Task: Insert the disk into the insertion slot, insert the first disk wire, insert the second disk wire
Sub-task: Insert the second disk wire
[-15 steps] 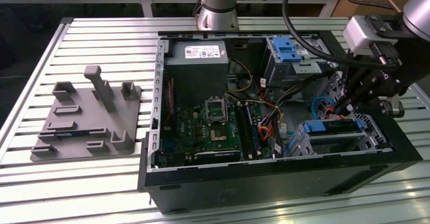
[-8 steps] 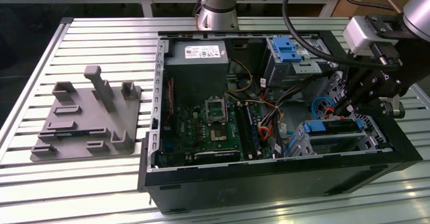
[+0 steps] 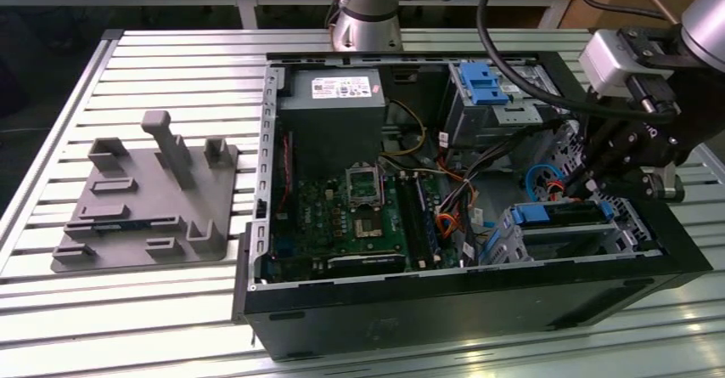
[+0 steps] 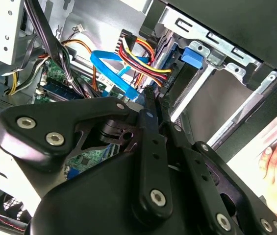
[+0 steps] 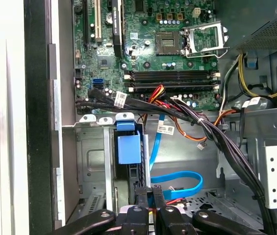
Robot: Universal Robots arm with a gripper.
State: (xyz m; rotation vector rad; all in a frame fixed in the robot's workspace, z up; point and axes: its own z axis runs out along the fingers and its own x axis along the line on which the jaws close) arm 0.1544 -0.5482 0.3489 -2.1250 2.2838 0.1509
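Your disk already sits in the insertion slot, at the open computer case's near corner on the exterior view's right. Your gripper hangs beside it, jaws together on a wire connector.

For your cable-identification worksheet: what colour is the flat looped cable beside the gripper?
Bright blue; the flat looped cable shows best in the first wrist view.

Grey fixture plate on slatted table, green motherboard
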